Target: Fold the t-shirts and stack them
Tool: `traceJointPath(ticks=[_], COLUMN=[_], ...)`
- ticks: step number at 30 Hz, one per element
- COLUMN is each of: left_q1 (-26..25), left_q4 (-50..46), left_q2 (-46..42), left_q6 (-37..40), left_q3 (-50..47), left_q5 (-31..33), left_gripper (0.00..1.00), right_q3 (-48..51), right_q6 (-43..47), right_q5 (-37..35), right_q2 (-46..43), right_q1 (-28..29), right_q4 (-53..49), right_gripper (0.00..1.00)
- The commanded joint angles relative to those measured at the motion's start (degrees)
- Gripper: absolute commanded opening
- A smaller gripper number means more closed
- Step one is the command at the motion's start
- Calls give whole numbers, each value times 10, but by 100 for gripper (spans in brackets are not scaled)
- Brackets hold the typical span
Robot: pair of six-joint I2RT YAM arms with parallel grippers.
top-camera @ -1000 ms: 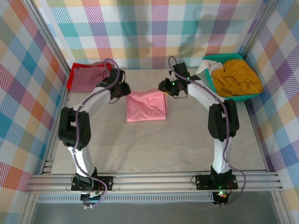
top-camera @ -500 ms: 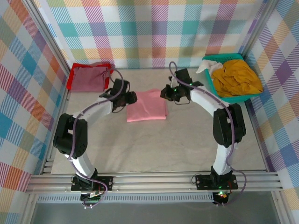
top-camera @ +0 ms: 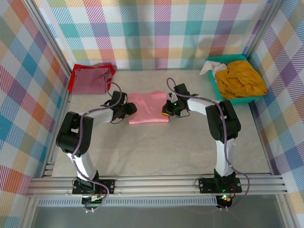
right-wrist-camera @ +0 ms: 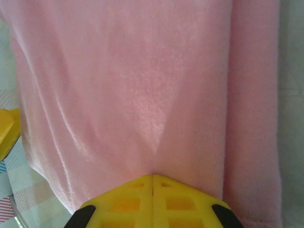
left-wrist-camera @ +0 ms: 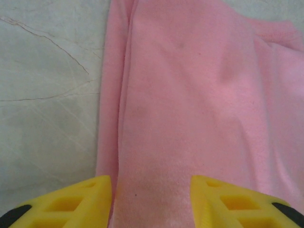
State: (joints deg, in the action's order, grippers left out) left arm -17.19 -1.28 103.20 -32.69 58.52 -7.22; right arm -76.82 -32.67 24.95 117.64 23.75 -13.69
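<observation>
A salmon-pink t-shirt (top-camera: 148, 107) lies folded into a rectangle on the table's middle. My left gripper (top-camera: 131, 110) sits low at its left edge. In the left wrist view its yellow fingers (left-wrist-camera: 71, 204) stand apart over the pink cloth (left-wrist-camera: 190, 104), so the left gripper (left-wrist-camera: 152, 202) is open. My right gripper (top-camera: 166, 110) is at the shirt's right edge. Seen from the right wrist, the right gripper (right-wrist-camera: 152, 178) is shut, with a pucker of pink cloth (right-wrist-camera: 142, 95) running into its tips. A maroon t-shirt (top-camera: 90, 80) lies on a red one (top-camera: 71, 84) at the back left.
A teal basket (top-camera: 214, 85) stands at the back right, holding a crumpled mustard-yellow t-shirt (top-camera: 241, 80) and a white cloth (top-camera: 208, 68). Plaid walls close in the left, back and right sides. Metal rails (top-camera: 152, 184) run along the near edge.
Both grippers have come down and toward me from the pink shirt's far corners to its side edges. The right jaws have closed on the cloth.
</observation>
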Motion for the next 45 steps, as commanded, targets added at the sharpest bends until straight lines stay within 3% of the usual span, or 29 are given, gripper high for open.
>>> traceJointPath(ticks=[1, 5, 11, 23, 31, 38, 42, 45], left_q1=[20, 28, 20, -41, -48, -47, -40, -25], left_q4=[-6, -39, -21, -31, -40, -27, -15, 10], left_q2=[11, 26, 76, 135, 143, 162, 152, 133], left_q6=[-17, -14, -11, -18, -27, -24, -19, -20], left_q3=[10, 35, 54, 123, 130, 145, 143, 128], left_q5=[-9, 7, -23, -27, -10, -22, -33, -51], left_gripper=[50, 54, 54, 42, 37, 2, 0, 0], right_q3=[-2, -5, -7, 0, 3, 7, 2, -4], right_q6=[8, 7, 2, -5, -7, -14, -11, -2], right_q5=[-1, -1, 4, 7, 12, 20, 24, 27], right_q2=[-1, -4, 3, 8, 6, -2, -26, -66], right_q1=[-1, -2, -2, -2, -2, -6, -12, -15], right_q4=[13, 10, 14, 21, 25, 33, 15, -17], right_gripper=[1, 1, 1, 1, 1, 1, 3, 12])
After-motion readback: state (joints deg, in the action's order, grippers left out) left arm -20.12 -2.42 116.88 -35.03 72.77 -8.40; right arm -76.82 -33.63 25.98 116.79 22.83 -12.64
